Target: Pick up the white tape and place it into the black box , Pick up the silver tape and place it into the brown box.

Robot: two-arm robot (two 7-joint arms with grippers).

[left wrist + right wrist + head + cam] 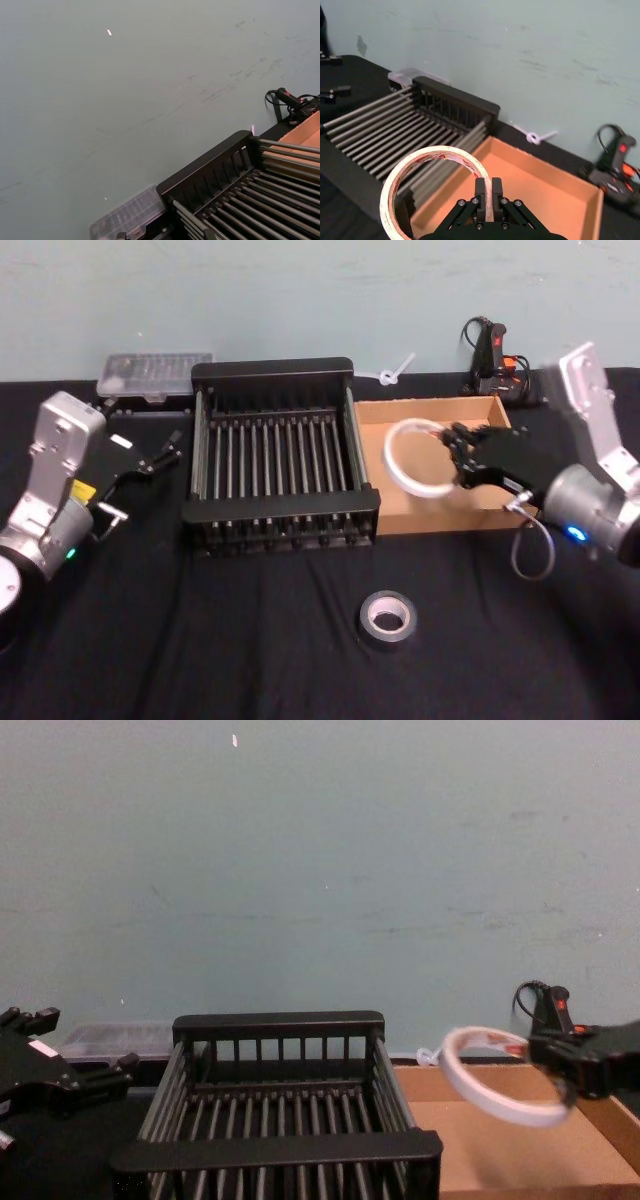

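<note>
Carrying the white tape (420,458) above the brown box (436,512), just right of the black box (281,455), with the right gripper (462,457) clamped on the roll's rim, fingers together on the band as seen from the right wrist. Calls for moving leftward over the black box's right rim with the tilted ring kept high enough to clear it, then releasing low over the slatted floor, not into the cardboard below. Leaves the silver tape (387,616) flat on the cloth in front of the black box, untouched. Parks the left gripper (150,461) to the left of the black box, fingers apart, holding nothing.
</note>
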